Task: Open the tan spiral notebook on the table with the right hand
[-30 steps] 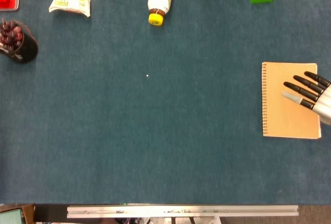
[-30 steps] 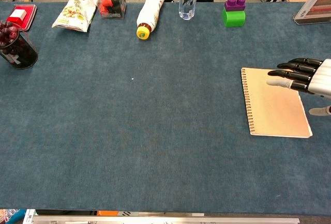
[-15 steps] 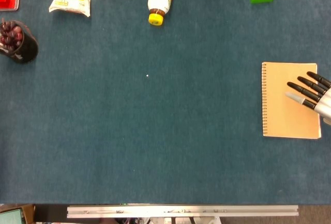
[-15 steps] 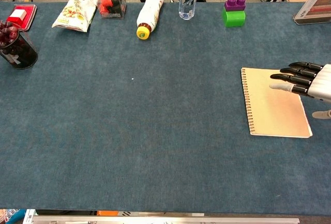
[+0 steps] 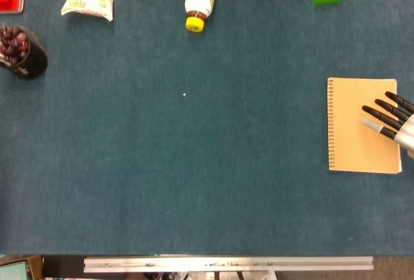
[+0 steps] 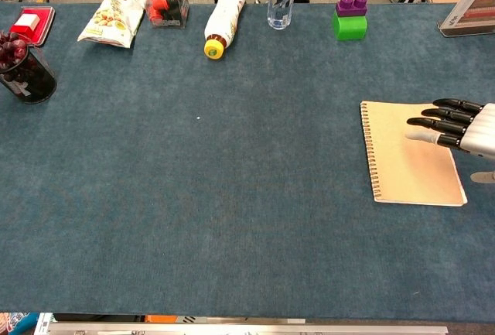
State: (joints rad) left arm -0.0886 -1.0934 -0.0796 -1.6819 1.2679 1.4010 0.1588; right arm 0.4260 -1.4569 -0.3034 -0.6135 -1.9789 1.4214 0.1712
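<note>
Right hand (image 5: 394, 119): empty, fingers spread over the closed tan spiral notebook (image 5: 358, 125) at my worktop's (image 5: 207, 163) right side, coil on its left; approach step, so I reckon I must next catch the cover's free right edge.

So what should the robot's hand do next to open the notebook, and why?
Probably slide the right hand a little further right and lower its fingertips to the free edge. The tan spiral notebook lies shut and flat, its spiral on the left side, and the fingers are spread over the cover, holding nothing.
</note>
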